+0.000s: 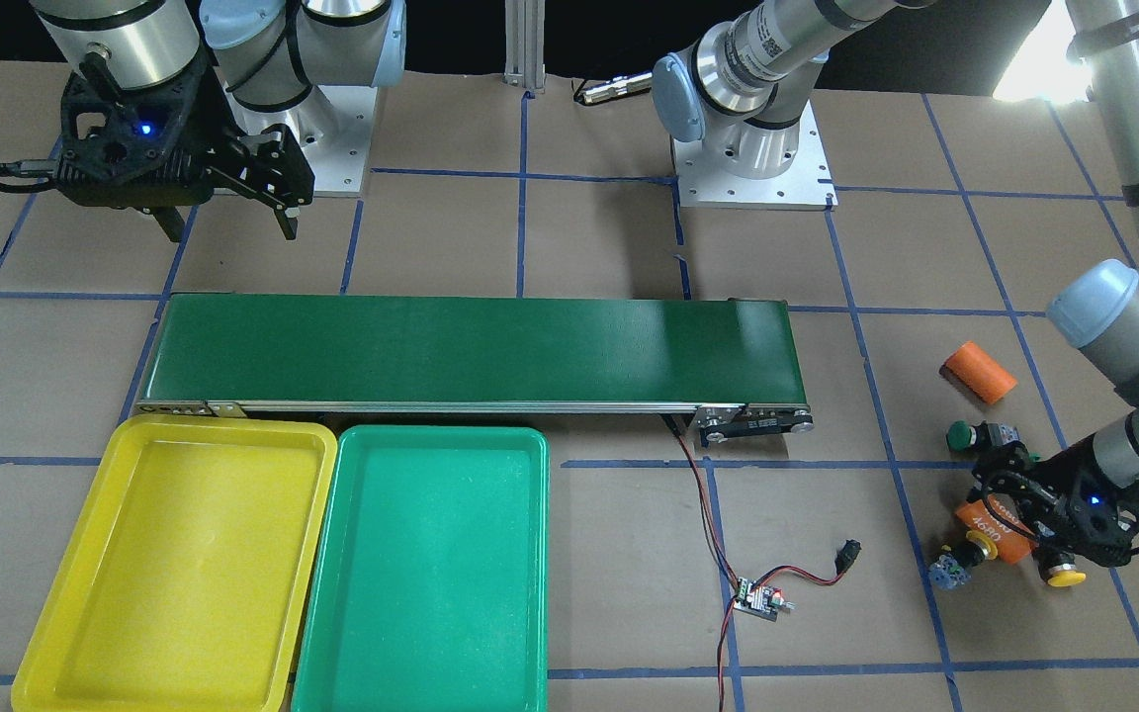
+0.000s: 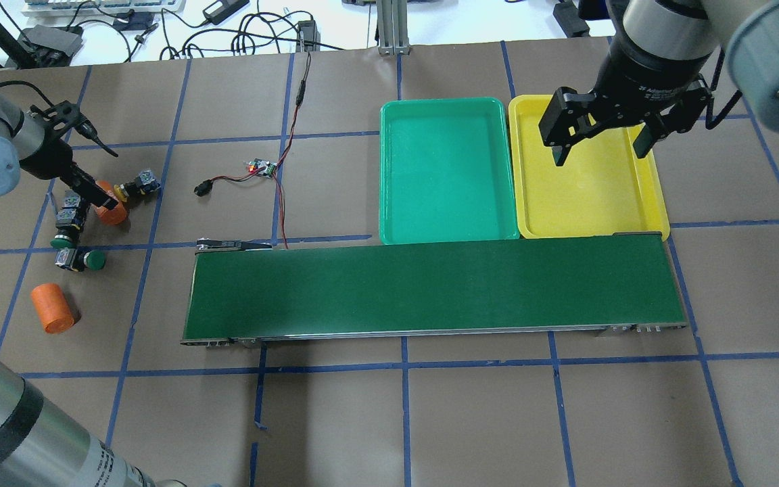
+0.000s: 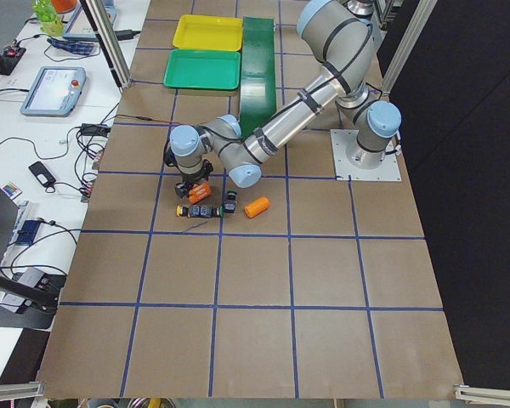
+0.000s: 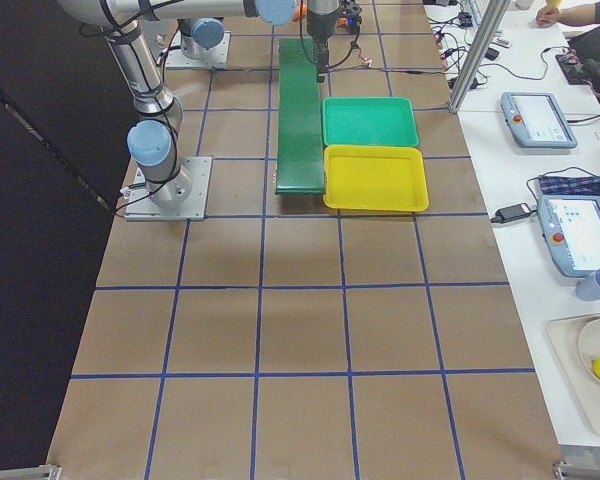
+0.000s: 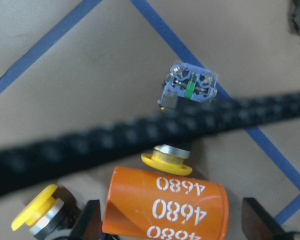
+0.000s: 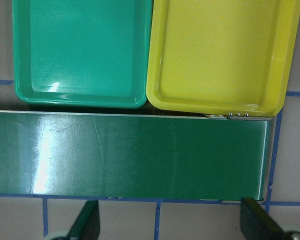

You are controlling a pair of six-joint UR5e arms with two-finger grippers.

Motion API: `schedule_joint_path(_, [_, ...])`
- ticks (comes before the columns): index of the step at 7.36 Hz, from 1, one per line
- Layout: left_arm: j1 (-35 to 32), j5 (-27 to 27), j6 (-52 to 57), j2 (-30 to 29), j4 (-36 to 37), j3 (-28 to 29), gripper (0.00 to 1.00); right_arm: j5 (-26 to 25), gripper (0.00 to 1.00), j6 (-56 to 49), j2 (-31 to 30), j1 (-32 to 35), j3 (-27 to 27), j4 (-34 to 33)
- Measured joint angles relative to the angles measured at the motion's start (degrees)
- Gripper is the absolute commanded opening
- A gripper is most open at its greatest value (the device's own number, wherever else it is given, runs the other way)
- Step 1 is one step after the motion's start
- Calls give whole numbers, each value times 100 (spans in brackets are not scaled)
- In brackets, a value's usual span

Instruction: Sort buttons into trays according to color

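My left gripper (image 1: 1003, 522) is open, low over the table, with its fingers on either side of an orange cylinder (image 5: 165, 205) marked 4680. One yellow button (image 5: 166, 161) with a blue-grey body lies just beyond that cylinder. A second yellow button (image 5: 37, 212) lies beside the left finger. One green button (image 1: 965, 436) lies on the table closer to the robot, and the overhead view shows another green button (image 2: 61, 239) next to it. The yellow tray (image 1: 65, 613) and the green tray (image 1: 431, 435) stand empty side by side. My right gripper (image 2: 600, 149) hangs open and empty, high above the belt's end.
A long dark-green conveyor belt (image 1: 471, 346) runs along the trays' robot side. A second orange cylinder (image 1: 977, 372) lies near the green buttons. A small circuit board (image 1: 759, 598) with red and black wires sits between the trays and the buttons.
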Motion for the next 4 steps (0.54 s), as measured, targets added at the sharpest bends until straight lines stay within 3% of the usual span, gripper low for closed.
schedule_joint_path(4, [7, 13, 14, -132, 23, 72, 100, -6, 100, 373, -17, 7, 9, -19])
